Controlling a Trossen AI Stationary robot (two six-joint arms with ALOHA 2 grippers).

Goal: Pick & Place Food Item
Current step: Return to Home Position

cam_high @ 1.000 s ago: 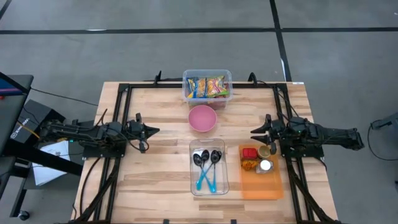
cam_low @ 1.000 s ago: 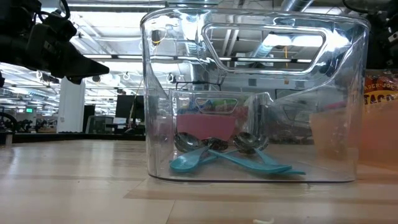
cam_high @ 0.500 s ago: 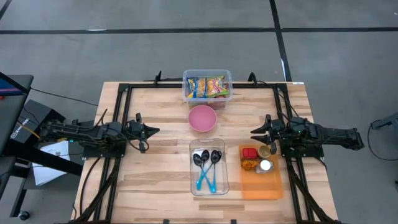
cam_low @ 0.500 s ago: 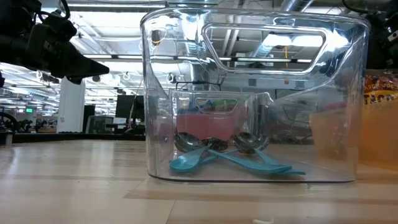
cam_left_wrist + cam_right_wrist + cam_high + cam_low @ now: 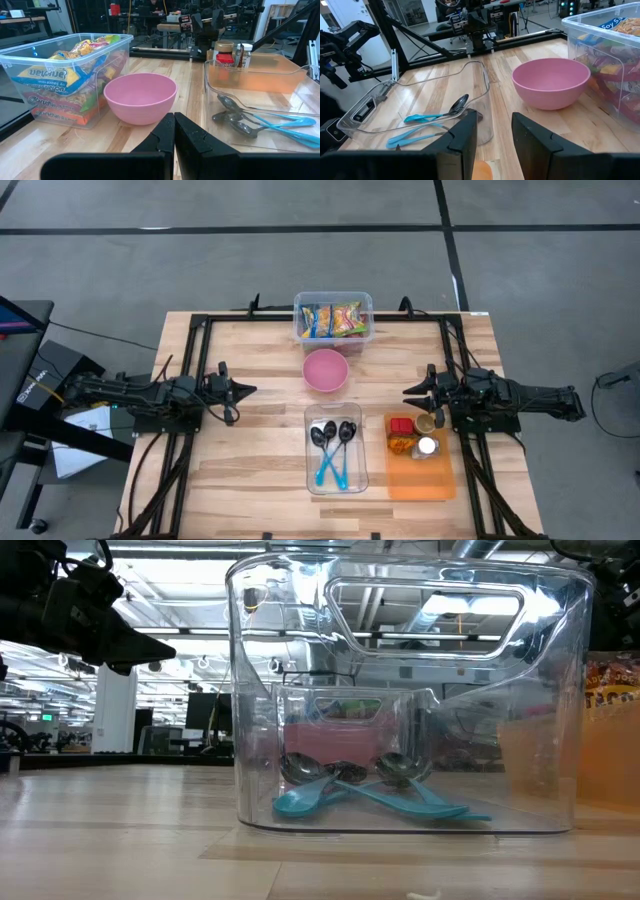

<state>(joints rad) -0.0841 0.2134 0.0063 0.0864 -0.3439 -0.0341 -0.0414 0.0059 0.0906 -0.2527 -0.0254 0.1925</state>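
Sitting packed in the clear plastic bin (image 5: 297, 320) at the far edge of the tabletop (image 5: 250, 470), the colourful noodle packs (image 5: 333, 318) look done. Left arm (image 5: 150, 393) parked at its side, jaws clenched empty; right arm (image 5: 520, 395) opposite, jaws released, holding nothing. Little left but homing.

Wooden table (image 5: 250, 470) (bins (image 5: 355, 470), bowl (image 5: 325, 370), tray (image 5: 420, 480))
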